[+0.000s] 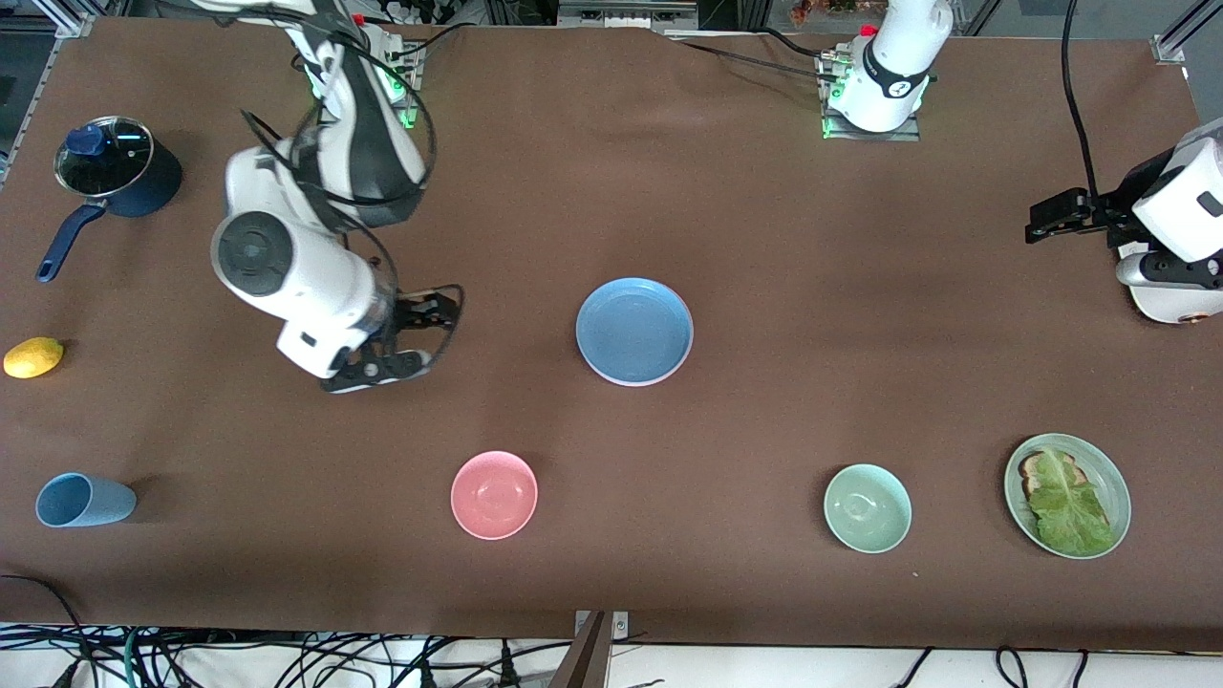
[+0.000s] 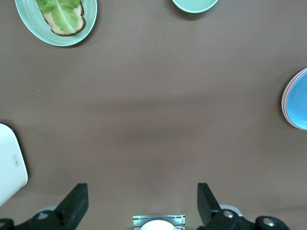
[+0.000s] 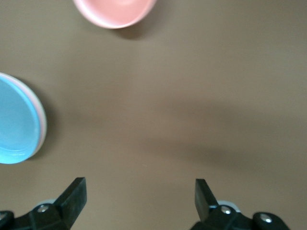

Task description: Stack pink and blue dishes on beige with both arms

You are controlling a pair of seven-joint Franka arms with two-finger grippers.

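The blue plate [image 1: 634,331] lies in the middle of the table, on top of a stack. Only a thin edge of the pink plate [image 2: 285,108] shows beneath it. The beige plate is hidden but for a pale edge at the bottom. My right gripper [image 1: 425,336] hangs open and empty over bare cloth, beside the stack toward the right arm's end; its wrist view shows its gripper [image 3: 139,196] above plain table with the blue plate [image 3: 14,122] off to one side. My left gripper [image 1: 1037,225] waits open and empty [image 2: 143,201] over the left arm's end of the table.
A pink bowl [image 1: 494,494], a pale green bowl [image 1: 867,507] and a green plate with toast and lettuce [image 1: 1067,494] sit nearer the front camera. A lidded dark pot [image 1: 115,167], a lemon [image 1: 33,357] and a tipped blue cup [image 1: 81,500] lie at the right arm's end.
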